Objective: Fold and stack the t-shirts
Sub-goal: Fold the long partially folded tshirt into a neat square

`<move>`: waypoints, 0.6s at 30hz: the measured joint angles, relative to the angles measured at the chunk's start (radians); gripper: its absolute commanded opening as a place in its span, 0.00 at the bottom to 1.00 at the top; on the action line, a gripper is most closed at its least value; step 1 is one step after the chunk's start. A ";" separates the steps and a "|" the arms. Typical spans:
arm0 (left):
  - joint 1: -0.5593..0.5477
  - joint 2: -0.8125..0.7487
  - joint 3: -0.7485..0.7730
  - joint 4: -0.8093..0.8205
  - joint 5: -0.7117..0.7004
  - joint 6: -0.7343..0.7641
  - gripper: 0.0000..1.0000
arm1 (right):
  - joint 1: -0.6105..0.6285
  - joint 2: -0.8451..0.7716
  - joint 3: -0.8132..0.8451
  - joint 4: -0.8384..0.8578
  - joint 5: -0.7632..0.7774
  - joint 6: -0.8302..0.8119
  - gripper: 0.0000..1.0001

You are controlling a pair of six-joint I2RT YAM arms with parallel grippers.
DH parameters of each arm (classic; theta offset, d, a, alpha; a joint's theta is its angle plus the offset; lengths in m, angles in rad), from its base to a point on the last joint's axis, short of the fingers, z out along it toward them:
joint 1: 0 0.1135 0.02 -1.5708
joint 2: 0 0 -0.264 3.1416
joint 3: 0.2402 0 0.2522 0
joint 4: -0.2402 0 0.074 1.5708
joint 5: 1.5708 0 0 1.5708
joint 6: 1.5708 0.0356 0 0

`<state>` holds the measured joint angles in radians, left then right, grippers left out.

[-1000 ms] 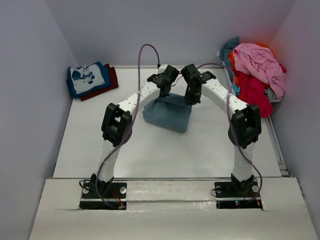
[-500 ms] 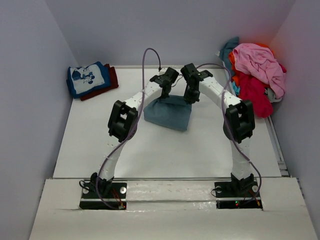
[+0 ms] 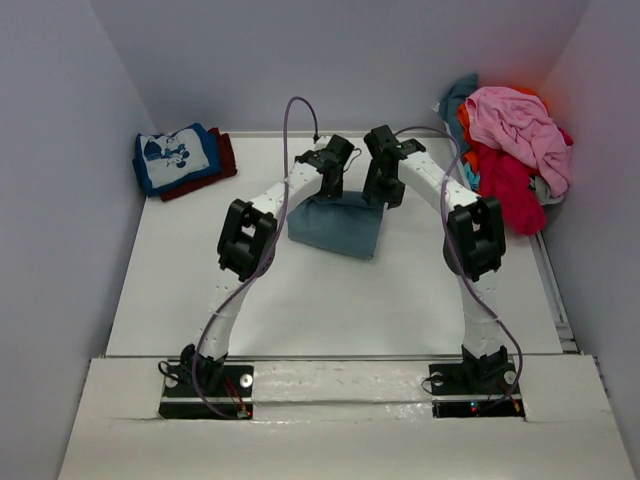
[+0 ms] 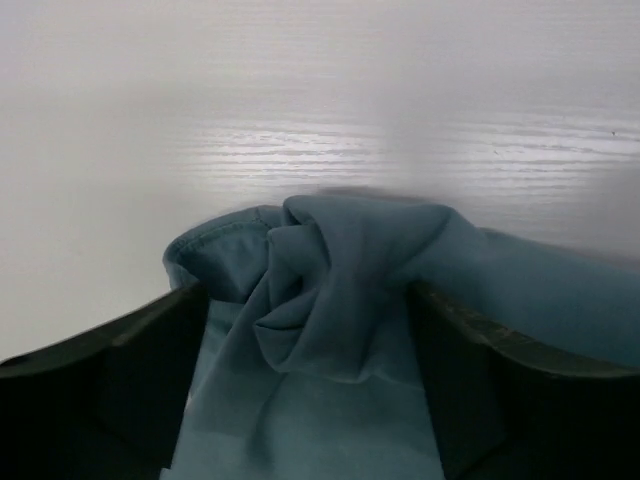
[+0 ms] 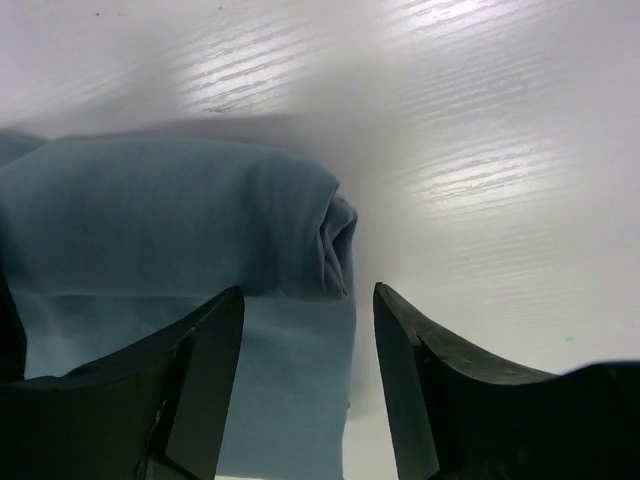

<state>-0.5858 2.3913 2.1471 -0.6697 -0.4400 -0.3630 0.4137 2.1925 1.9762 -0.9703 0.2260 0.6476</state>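
My left fingers (image 4: 110, 390) and right fingers (image 5: 440, 390) stand open over the slate-blue t-shirt (image 3: 335, 228), folded on the middle of the worktop (image 3: 300, 300). Two folded shirts (image 3: 180, 160) are stacked far left; the heap (image 3: 510, 140) at right waits unfolded.

The white table (image 3: 330, 300) is carrying a folded slate-blue tee (image 3: 338, 232) mid-table, a dark red tee (image 3: 226, 160) far left, and seemingly a heap of tees (image 3: 515, 140) overhanging its far right edge.

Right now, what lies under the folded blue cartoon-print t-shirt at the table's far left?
A folded dark red t-shirt, its edges sticking out on the right and near sides. Anything else beneath the blue cartoon-print t-shirt is covered.
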 measured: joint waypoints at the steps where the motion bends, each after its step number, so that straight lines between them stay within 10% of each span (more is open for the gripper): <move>1: 0.004 0.002 0.000 0.000 -0.005 -0.003 0.99 | -0.001 0.002 0.002 -0.001 0.000 -0.006 0.69; 18: 0.005 -0.167 -0.011 -0.076 -0.055 -0.013 0.99 | -0.007 -0.033 0.085 -0.082 -0.013 -0.017 0.63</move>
<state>-0.5812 2.2238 2.1361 -0.7460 -0.4946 -0.3759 0.4065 2.1597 2.0609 -1.0519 0.2127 0.6308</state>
